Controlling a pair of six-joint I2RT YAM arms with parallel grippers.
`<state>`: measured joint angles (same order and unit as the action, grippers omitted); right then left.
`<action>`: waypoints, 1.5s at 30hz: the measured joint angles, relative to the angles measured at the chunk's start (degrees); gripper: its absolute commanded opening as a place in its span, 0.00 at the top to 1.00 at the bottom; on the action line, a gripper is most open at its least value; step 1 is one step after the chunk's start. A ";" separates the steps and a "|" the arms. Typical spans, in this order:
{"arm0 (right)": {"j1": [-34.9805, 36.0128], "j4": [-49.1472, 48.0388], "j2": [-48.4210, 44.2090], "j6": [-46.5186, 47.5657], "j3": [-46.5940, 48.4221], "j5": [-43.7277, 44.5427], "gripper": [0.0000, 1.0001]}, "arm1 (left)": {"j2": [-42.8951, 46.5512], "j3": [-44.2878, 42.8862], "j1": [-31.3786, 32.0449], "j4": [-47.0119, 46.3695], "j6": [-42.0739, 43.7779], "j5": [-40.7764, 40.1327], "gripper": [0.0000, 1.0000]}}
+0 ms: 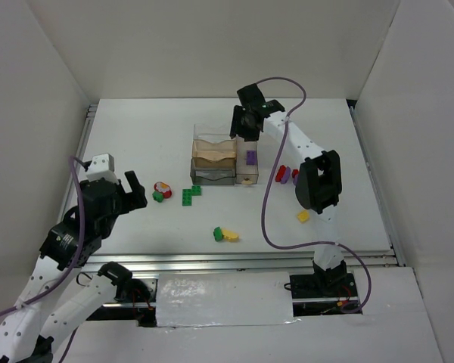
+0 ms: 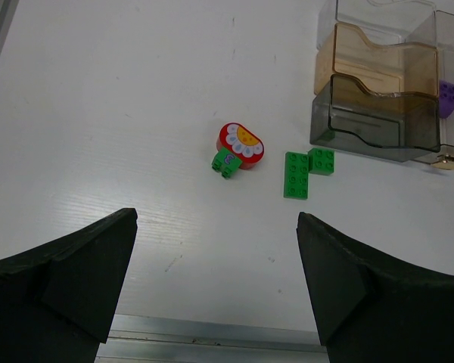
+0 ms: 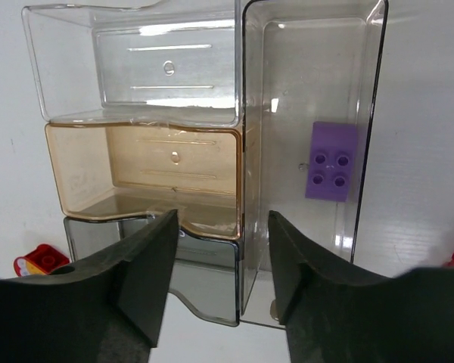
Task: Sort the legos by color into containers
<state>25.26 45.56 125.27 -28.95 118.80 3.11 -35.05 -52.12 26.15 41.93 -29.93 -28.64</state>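
Observation:
The clear tray (image 1: 214,160) has three short compartments, clear, amber and smoky grey, and a long side compartment holding one purple lego (image 1: 251,157); that lego also shows in the right wrist view (image 3: 332,160). My right gripper (image 1: 247,123) hovers over the tray (image 3: 240,113), open and empty (image 3: 221,265). My left gripper (image 1: 135,187) is open and empty (image 2: 216,287), left of a red flower-topped piece (image 2: 240,144) with a small green lego (image 2: 226,162). A green plate (image 2: 296,175) and a green brick (image 2: 321,161) lie beside the tray's grey end.
A green and a yellow lego (image 1: 225,234) lie near the front middle. Red and purple legos (image 1: 283,175) sit right of the tray under the right arm. A yellow lego (image 1: 303,216) lies front right. White walls enclose the table.

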 measured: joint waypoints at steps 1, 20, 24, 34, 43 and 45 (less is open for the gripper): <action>0.00 0.04 -0.04 0.04 0.00 0.24 0.37 | -0.11 0.00 0.00 0.00 0.00 0.02 0.01; -6.80 -4.68 -25.81 -5.55 -38.05 14.03 0.31 | 0.48 0.00 0.04 -0.09 0.07 0.66 0.00; -8.74 -4.87 -23.85 -6.14 -38.07 15.37 0.31 | 0.59 0.00 0.04 -0.09 0.07 0.72 0.00; -10.56 -5.81 -15.17 -6.10 -37.75 13.92 0.32 | 0.66 0.04 0.04 -0.20 0.74 1.66 0.00; -11.54 -5.68 -10.71 -5.27 -36.68 10.54 0.72 | 0.59 0.07 0.04 -0.24 1.27 1.95 0.01; -11.54 -5.97 -11.10 -5.01 -36.81 10.12 0.84 | 0.46 0.07 0.04 -0.24 1.27 1.95 0.01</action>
<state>13.72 39.59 114.17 -33.95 82.00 13.23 -34.59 -52.05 26.20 41.69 -28.67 -26.70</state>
